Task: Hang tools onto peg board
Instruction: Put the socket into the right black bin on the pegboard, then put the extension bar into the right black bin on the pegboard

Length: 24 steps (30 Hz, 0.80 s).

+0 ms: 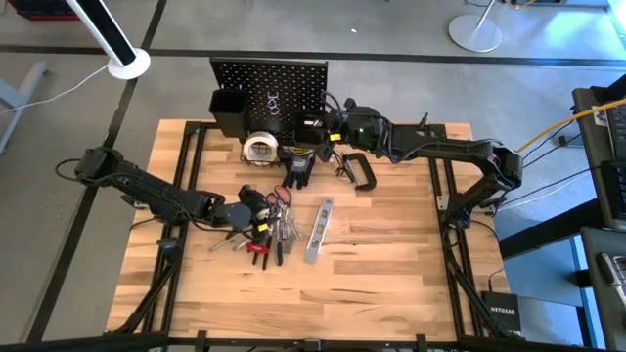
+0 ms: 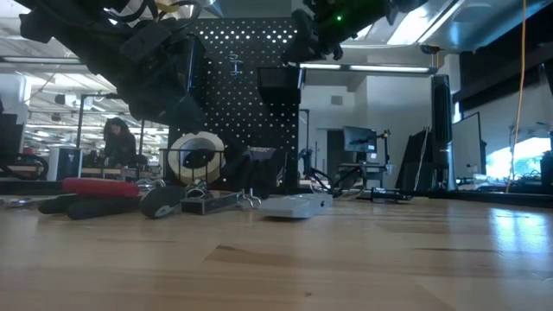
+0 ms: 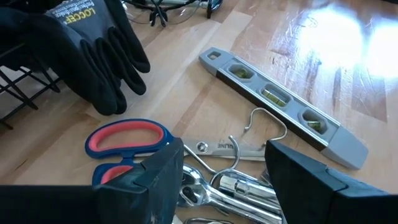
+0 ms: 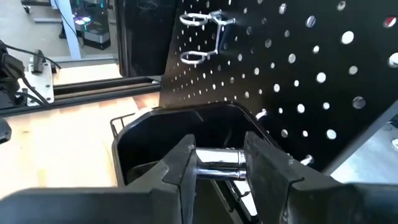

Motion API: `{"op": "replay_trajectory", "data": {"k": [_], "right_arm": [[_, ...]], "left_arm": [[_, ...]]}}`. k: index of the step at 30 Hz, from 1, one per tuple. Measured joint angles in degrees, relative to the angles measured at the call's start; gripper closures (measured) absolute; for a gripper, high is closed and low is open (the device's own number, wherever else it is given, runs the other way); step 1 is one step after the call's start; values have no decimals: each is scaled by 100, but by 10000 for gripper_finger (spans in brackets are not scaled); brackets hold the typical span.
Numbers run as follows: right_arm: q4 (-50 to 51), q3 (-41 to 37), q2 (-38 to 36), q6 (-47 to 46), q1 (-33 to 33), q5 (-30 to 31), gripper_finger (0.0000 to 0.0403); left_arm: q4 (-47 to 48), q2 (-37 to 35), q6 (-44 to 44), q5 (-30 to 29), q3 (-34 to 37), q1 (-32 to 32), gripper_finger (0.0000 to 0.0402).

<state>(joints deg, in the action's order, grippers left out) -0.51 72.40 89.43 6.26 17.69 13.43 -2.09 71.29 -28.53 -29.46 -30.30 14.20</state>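
We see the right gripper (image 4: 219,167) up at the peg board (image 1: 284,83), its fingers clamped on a shiny metal tool (image 4: 219,164) right above a black bin (image 4: 146,134) on the board. The left gripper (image 3: 224,177) hangs low over the pile of tools (image 1: 269,230) on the worktop (image 1: 391,264), fingers spread wide and empty, scissors (image 3: 127,140) and level bar (image 3: 280,102) just beyond

Looks like an open lab or workshop space. Behind the peg board (image 2: 246,95) there's monitors (image 2: 359,138), desks and ceiling strip lights. Concrete floor (image 1: 391,39) surrounds the wooden tabletop (image 1: 391,254).
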Motion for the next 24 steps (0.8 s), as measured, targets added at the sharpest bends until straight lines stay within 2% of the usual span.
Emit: {"op": "replay_trajectory", "data": {"k": [7, 16, 24], "right_arm": [[71, -2, 0, 0, -3, 52, 249], [80, -2, -5, 2, -4, 109, 223], [1090, -7, -819, 2, -395, -52, 219]], "left_arm": [[-3, 0, -2, 1, 0, 0, 188], [-6, 0, -4, 1, -1, 0, 188], [19, 0, -24, 3, 0, 11, 188]]}}
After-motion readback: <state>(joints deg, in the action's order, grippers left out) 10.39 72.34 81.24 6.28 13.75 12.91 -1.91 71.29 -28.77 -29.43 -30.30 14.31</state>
